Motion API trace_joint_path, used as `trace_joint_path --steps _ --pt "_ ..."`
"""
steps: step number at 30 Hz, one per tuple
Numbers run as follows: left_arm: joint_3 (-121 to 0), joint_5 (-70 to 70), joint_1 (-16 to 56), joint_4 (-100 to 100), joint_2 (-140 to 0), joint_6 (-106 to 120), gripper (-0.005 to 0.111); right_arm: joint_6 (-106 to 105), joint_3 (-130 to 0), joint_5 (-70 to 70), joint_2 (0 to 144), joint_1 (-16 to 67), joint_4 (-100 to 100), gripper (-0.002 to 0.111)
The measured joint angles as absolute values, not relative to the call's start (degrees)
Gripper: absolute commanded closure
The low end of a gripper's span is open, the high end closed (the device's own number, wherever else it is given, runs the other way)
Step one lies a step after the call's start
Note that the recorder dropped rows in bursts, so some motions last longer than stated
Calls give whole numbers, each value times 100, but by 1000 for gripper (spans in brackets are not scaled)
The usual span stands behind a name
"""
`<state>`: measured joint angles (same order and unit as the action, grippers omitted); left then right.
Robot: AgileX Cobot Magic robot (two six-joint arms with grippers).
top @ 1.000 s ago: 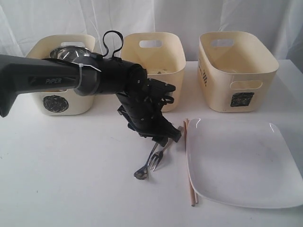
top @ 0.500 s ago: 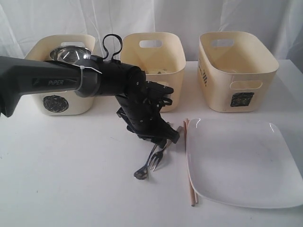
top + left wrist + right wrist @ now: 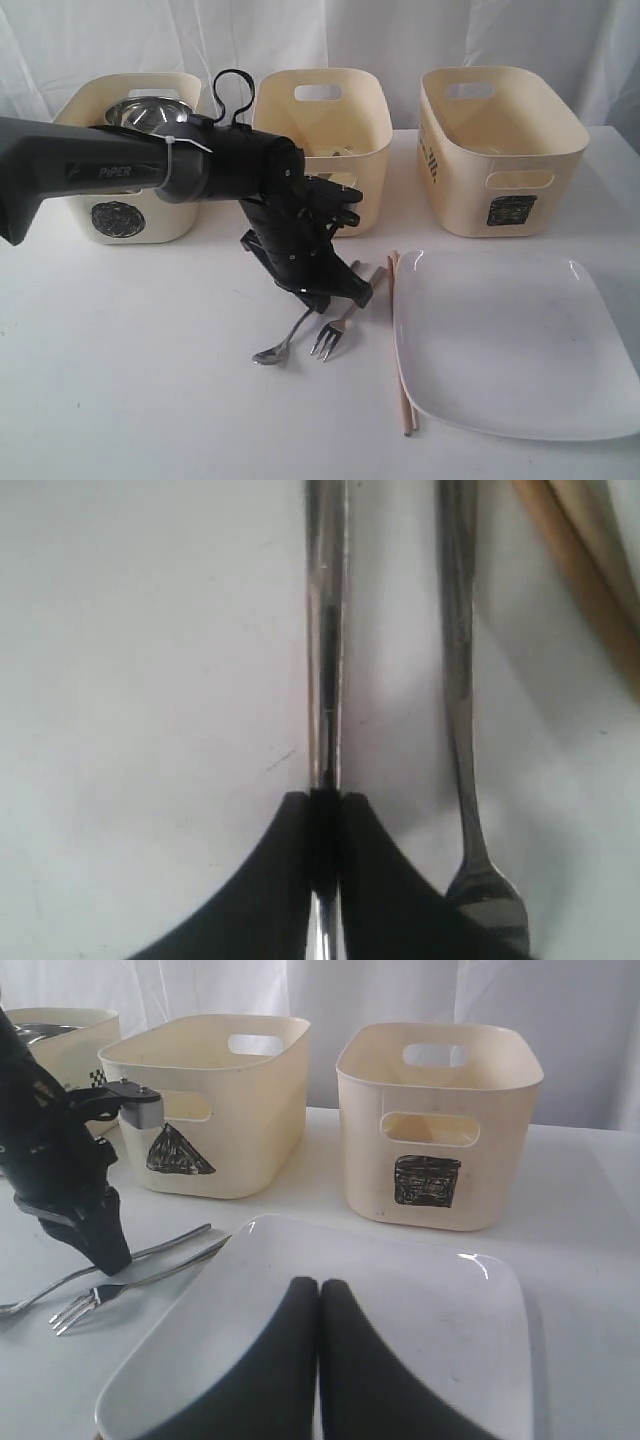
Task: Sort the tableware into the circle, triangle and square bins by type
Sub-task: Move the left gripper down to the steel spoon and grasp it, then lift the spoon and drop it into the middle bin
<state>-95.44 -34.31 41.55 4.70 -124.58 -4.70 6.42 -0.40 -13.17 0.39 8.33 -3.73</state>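
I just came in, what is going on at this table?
A two-armed robot is sorting tableware into three marked bins. Its left hand is shut on the handle of the spoon, which lies beside the fork on the table. The chopsticks and the square plate wait nearby. The right hand is shut and empty.

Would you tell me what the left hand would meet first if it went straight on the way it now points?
Most likely the white table, almost at once: the left hand points steeply down at it, shut on the spoon handle, with the fork just beside.
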Motion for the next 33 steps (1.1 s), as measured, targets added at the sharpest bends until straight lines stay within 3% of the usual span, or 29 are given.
trace_joint_path --steps 9,18,21,28,33 --pt "-9544 -3560 4155 424 -12356 -294 107 642 -40 -1317 39 833 -373 108" --pt "-9534 -3477 4257 0 -11415 -282 107 642 -40 -1317 39 833 -373 108" --pt "-9534 -3002 4265 0 -11128 -282 107 642 -40 -1317 39 833 -373 108" --pt "-9534 -242 4265 -159 -10843 -272 107 642 -40 -1317 39 833 -373 108" --pt "-9880 228 4049 -257 -11184 81 107 642 -40 -1317 39 833 -373 108"
